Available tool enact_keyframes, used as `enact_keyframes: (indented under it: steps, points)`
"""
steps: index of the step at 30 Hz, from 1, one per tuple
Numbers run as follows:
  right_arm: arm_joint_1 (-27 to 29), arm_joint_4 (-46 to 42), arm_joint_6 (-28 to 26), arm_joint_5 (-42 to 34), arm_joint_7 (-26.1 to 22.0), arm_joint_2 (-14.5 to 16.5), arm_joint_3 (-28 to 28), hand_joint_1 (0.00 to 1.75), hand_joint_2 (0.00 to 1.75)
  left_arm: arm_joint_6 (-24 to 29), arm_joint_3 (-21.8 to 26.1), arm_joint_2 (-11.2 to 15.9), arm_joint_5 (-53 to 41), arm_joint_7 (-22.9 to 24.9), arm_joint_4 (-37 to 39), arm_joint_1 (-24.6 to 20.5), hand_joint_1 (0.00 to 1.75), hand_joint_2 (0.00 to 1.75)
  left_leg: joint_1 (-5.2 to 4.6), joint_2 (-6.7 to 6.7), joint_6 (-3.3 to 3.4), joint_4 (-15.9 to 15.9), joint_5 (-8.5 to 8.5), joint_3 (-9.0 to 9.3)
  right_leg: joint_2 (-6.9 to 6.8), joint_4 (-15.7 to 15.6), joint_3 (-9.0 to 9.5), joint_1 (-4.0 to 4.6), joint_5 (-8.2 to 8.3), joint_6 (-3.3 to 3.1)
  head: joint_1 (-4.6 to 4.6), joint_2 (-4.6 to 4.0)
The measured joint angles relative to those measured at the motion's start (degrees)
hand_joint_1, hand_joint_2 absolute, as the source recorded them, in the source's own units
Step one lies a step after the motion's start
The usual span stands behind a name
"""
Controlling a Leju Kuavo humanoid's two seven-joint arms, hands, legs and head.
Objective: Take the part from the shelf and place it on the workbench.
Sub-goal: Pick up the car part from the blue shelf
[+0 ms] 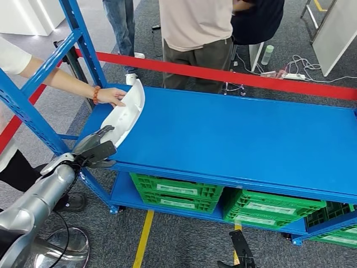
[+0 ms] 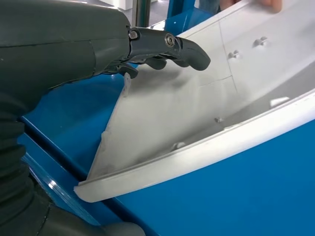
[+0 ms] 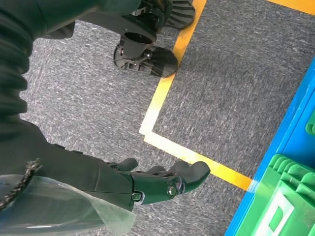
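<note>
No text, brand, number or sign can be read in any view. The green crates (image 1: pixel 177 192) under the blue shelf (image 1: pixel 236 139) carry pale label strips on their front walls, at about six o'clock in the head view, but the print on them is too small and blurred to make out. The white part (image 2: pixel 208 113) shows only moulded ribs and studs, no lettering.

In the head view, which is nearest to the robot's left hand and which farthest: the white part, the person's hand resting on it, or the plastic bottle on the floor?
From the left hand:
1. White part, right at its fingertips on the shelf's near-left corner.
2. Person's hand, on the part's far end.
3. Plastic bottle, far behind the shelf, toward the right.
</note>
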Motion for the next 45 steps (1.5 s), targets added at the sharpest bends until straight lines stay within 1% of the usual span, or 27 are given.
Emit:
enact_keyframes:
  steps: [8,10,12,14,25,34,45]
  points:
    - [0.0,0.0,0.0,0.0,-0.1,0.0,0.0,0.0,1.75,-0.2,-0.1,0.0,-0.7,0.4,0.1,-0.2,0.0,1.75,0.0,-0.01,0.0,0.0,0.0,0.0,-0.01,0.0,0.01,0.0,0.0,0.0,0.01,0.01]
    - [0.0,0.0,0.0,-0.1,-0.1,0.0,0.0,0.0,1.75,-0.3,-0.1,0.1,-1.0,0.6,0.1,-0.3,0.87,1.75,0.0,-0.01,0.0,0.0,0.0,0.0,-0.02,0.0,0.02,0.0,0.0,0.0,0.01,0.0]
    - [0.0,0.0,0.0,-0.1,-0.1,-0.1,0.0,0.0,1.75,-0.3,-0.2,0.3,-1.1,0.7,0.2,-0.3,1.75,0.87,0.0,-0.01,0.0,0.0,0.0,0.01,-0.01,0.0,0.02,0.0,0.0,0.0,0.0,0.0]
    - [0.0,0.0,0.0,0.0,-0.2,-0.1,0.0,0.0,1.75,-0.4,-0.2,0.4,-1.1,0.7,0.3,-0.3,1.75,0.0,0.0,0.0,0.0,0.0,0.0,0.01,0.0,0.0,0.01,0.0,0.0,0.0,0.0,0.0]
    - [0.0,0.0,0.1,0.0,-0.2,-0.1,0.1,0.0,1.75,0.8,-0.1,1.0,-0.4,-0.9,0.5,-0.4,1.75,0.0,0.0,-0.01,0.0,0.0,0.0,0.01,-0.04,0.0,0.03,0.0,0.0,0.0,0.01,0.01]
    - [0.0,0.0,0.1,0.0,-0.2,-0.1,0.6,0.0,1.75,1.4,0.0,1.5,-0.3,-1.5,0.4,-2.5,1.75,0.0,0.0,-0.01,-0.01,0.0,0.03,0.06,-0.01,0.0,0.08,0.0,0.01,0.0,0.01,0.01]
    - [-0.1,0.0,0.2,0.0,-0.2,-0.1,1.0,0.0,1.75,1.7,0.1,1.8,0.1,-2.5,0.4,-2.7,1.75,0.0,0.0,-0.01,0.0,0.0,0.05,0.07,-0.03,0.0,0.07,0.0,0.0,-0.01,0.01,0.02]
